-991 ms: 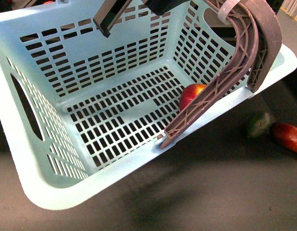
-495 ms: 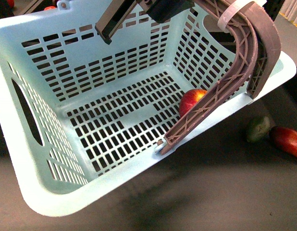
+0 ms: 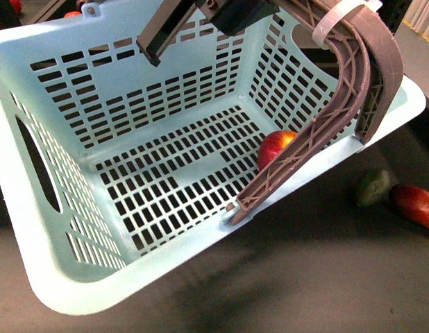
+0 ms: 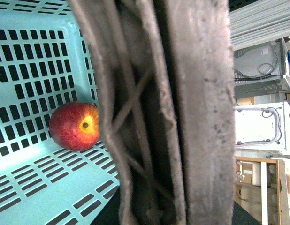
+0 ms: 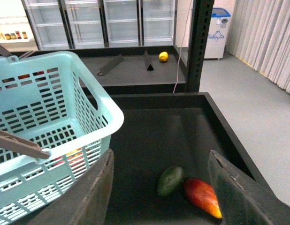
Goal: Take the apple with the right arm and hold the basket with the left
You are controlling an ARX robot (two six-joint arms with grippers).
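Observation:
The light blue slotted basket (image 3: 55, 277) hangs tilted above the dark table. My left gripper (image 3: 228, 12) is shut on its brown ribbed handle (image 3: 353, 76), which fills the left wrist view (image 4: 182, 112). The red apple (image 3: 273, 147) with a yellow patch lies inside the basket, in the corner under the handle; it also shows in the left wrist view (image 4: 75, 125). My right gripper (image 5: 161, 197) is open and empty, beside the basket (image 5: 88, 108) and above the table. It is not in the front view.
A dark green avocado (image 3: 373, 186) and an elongated red-orange fruit (image 3: 416, 203) lie on the table right of the basket, between my right fingers in the right wrist view (image 5: 170, 180). The table has a raised rim (image 5: 229, 136). A black post (image 5: 199, 42) stands behind.
The basket has shifted slightly left and tilted a little more. The apple stays in its corner. The avocado and red-orange fruit have not moved.

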